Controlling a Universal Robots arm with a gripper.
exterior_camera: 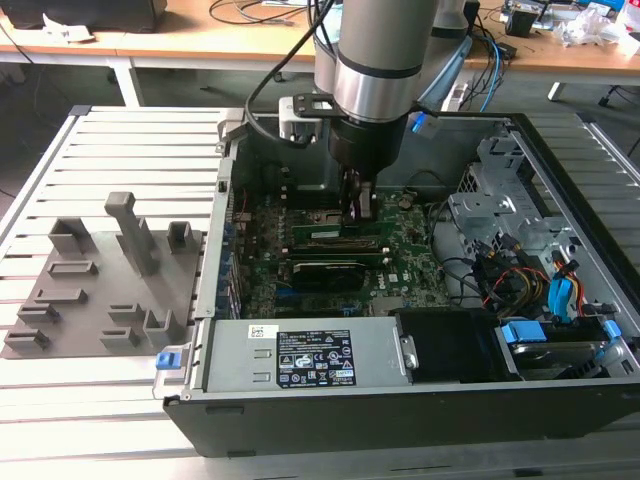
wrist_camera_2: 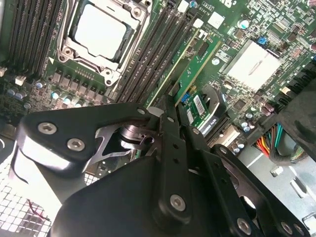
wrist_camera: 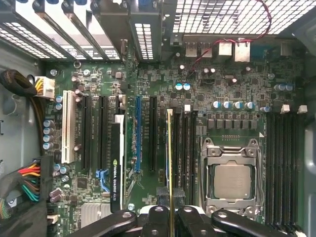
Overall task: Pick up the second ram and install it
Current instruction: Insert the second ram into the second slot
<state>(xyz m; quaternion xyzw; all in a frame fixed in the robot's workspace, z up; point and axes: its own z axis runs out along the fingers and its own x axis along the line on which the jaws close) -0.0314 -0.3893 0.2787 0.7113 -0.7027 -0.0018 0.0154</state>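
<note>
Already the pick-up looks done: the pincer (wrist_camera: 170, 217) is closed on the second ram (wrist_camera: 170, 153), a thin green stick held on edge between its black fingers (wrist_camera_2: 170, 123). In both wrist views the stick stands over the memory slots (wrist_camera: 183, 148) beside the processor socket (wrist_camera: 231, 180), lined up along them. In the exterior view the arm (exterior_camera: 375, 70) reaches down into the open computer case (exterior_camera: 560, 200) on the bench (exterior_camera: 110, 150), above the motherboard (exterior_camera: 410, 250). Whether the stick is fully seated I cannot tell; by my judgement, pressing home and release remain.
</note>
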